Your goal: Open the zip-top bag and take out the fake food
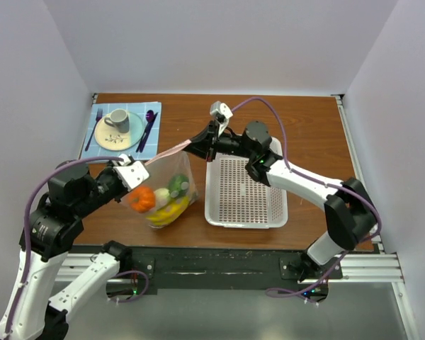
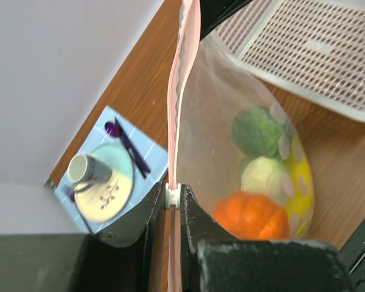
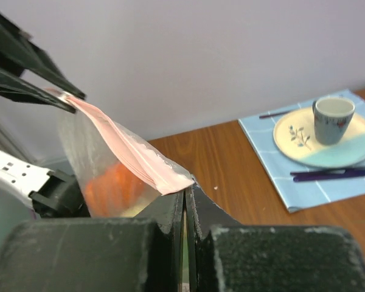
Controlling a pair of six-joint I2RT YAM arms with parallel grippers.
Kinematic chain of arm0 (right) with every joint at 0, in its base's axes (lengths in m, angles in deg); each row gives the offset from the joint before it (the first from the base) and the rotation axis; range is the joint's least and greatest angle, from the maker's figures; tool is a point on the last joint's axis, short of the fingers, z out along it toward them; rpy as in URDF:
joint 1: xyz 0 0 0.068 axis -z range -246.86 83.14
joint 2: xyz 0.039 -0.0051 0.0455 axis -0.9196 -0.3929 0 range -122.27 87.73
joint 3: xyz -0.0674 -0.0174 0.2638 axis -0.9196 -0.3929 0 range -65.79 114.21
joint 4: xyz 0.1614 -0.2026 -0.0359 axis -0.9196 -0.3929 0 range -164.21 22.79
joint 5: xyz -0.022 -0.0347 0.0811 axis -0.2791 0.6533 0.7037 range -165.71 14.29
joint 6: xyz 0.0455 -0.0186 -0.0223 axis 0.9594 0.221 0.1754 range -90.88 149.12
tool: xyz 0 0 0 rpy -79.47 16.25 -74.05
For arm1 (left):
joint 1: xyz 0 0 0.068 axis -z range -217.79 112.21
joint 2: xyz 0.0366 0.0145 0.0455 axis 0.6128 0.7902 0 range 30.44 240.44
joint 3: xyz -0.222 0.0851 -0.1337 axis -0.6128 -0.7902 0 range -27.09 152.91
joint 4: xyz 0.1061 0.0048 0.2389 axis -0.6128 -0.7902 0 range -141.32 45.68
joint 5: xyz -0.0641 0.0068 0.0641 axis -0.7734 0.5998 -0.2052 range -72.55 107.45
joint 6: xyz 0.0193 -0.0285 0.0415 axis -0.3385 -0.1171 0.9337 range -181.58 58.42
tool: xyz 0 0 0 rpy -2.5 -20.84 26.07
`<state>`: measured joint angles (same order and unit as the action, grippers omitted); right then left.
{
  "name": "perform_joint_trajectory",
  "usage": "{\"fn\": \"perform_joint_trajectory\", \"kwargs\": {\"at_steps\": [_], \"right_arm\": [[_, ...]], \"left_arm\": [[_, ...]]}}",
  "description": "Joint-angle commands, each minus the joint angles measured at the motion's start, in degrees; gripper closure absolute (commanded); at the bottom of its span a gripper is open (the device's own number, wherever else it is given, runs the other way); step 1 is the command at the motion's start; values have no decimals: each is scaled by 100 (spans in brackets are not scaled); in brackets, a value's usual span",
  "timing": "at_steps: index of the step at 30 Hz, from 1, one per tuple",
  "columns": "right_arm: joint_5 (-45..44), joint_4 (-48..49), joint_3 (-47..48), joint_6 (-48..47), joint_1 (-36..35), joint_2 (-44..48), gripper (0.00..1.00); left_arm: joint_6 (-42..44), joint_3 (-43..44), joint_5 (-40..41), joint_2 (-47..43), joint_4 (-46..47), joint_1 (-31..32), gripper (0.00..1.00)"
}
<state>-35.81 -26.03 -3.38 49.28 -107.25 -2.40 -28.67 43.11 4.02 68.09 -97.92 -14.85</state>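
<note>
My left claw point(image 2: 175, 194) and right claw point(image 3: 187, 193) pinch tight on opposite ends of the zip point(image 2: 181, 91), the bag point(image 1: 171, 166) hangs between them over the table with the food point(image 2: 252, 213) inside, so I should draw the left steadily along, keeping it taut.

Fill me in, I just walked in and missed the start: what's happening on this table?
Both arms hold the zip-top bag stretched between them by its pink zip strip: the left gripper pinches one end, the right gripper the other. The strip looks open between the grippers, and the fake food sits bunched in the bottom of the bag, none of it out yet. A white basket stands beside the bag.
</note>
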Motion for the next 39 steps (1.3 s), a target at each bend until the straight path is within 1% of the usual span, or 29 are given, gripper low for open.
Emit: {"fn": "perform_joint_trajectory", "kwargs": {"at_steps": [1, 6, 8, 10, 11, 14, 18, 21, 26, 31, 33, 34, 35, 36, 37, 39], "right_arm": [[-658, 232, 394, 155, 232, -277, 100], [-1027, -250, 675, -196, 232, -523, 100], [-1352, -357, 728, -319, 241, -550, 100], [-1581, -340, 720, -390, 250, -559, 100], [-1878, -340, 720, -425, 267, -567, 100], [-2205, -339, 728, -469, 364, -532, 100], [-2206, -524, 764, -557, 443, -488, 100], [-2451, -647, 650, -689, 505, -471, 100], [-2382, -639, 448, -645, 812, -637, 100], [-2013, -638, 430, -584, 883, -708, 100], [-1784, -708, 395, -470, 892, -612, 100], [-1749, -770, 360, -426, 883, -559, 97], [-1714, -953, 272, -330, 883, -506, 88], [-1722, -1094, 237, -294, 891, -323, 77], [-1740, -1261, 193, -276, 883, -226, 61], [-2019, -1858, 70, -276, 874, 168, 53]], "left_arm": [[225, -102, 1122, -205, -212, -18, 100], [427, -401, 1991, -442, -46, 96, 100], [383, -297, 2046, -373, 51, 167, 100], [287, 45, 1976, -154, 157, 176, 100], [313, 108, 2011, 21, 183, 176, 100], [602, -40, 2221, 67, 298, 176, 100], [638, -164, 2239, 67, 281, 167, 100], [559, -190, 2275, 85, 228, 176, 100], [454, -164, 2222, 6, 52, 176, 100], [322, -68, 1933, -21, -45, 176, 100], [147, -6, 1652, 84, -115, 176, 100], [85, 47, 1538, 128, -141, 176, 100], [15, 64, 1371, 233, -150, 176, 100], [-125, 73, 1135, 278, -168, 176, 100], [-187, 56, 1002, 313, -168, 167, 100], [-354, -5, 571, 392, -177, 176, 100]]}}
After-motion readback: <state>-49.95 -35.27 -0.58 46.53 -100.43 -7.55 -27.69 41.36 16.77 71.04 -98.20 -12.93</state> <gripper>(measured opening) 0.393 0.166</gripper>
